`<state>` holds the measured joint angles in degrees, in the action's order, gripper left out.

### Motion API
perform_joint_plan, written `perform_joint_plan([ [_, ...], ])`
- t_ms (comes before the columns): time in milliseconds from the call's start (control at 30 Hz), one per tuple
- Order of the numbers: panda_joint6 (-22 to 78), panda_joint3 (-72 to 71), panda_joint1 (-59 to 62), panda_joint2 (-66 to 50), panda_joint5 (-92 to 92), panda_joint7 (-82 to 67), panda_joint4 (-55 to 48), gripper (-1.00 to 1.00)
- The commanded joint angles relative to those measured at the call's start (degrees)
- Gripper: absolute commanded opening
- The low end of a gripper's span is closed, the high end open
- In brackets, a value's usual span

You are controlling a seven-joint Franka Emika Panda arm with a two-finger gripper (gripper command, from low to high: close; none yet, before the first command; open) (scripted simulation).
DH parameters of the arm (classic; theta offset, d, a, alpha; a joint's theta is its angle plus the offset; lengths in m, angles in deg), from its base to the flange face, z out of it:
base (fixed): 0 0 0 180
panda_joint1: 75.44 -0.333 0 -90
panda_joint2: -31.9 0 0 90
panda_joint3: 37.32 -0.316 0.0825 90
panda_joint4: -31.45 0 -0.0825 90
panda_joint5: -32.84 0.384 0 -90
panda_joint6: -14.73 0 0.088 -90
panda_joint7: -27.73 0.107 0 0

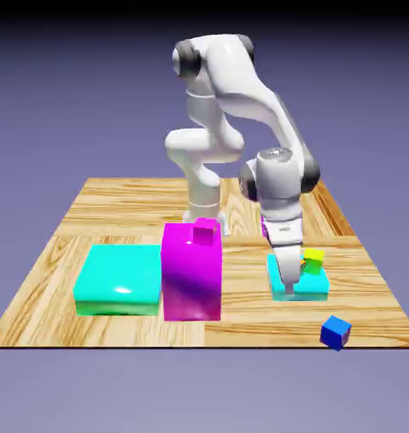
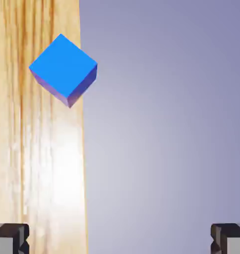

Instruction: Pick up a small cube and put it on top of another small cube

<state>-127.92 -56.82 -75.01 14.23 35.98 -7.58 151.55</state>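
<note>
The small blue cube rests at the table's front edge, toward the exterior view's right, one corner over the rim. In the hand view the blue cube shows at the upper left, on the wood right beside the table's edge. The small magenta-pink cube stands on top of the tall magenta block. My gripper hangs well above the table's front edge, left of the blue cube and apart from it. It is open, its fingertips wide apart with nothing between them.
A flat cyan block behind the hand carries a yellow-green cube. A wide cyan slab lies left of the tall magenta block. In the hand view the table's edge runs vertically, with backdrop to its right.
</note>
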Motion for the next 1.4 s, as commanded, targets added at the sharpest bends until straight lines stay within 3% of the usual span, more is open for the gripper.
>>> perform_joint_plan([
  [0, 1.0, -0.6, 0.0, -1.6, 0.1, -2.5, -1.3, 0.0],
  [467, 15.1, -9.4, 0.5, -24.2, 1.5, -37.4, -19.7, 0.0],
  [667, 8.3, -7.9, -2.3, -30.9, 0.3, -37.7, -19.6, 0.0],
  [700, 8.3, -7.9, -2.3, -30.9, 0.3, -37.7, -19.6, -1.0],
  [733, 8.3, -7.9, -2.3, -30.9, 0.3, -37.7, -19.6, -1.0],
  [833, 15.0, -9.4, 0.5, -24.7, 1.5, -37.8, -19.9, -1.0],
  [1367, 16.7, 16.3, -10.6, 8.5, 0.8, -18.7, -0.3, -1.0],
])
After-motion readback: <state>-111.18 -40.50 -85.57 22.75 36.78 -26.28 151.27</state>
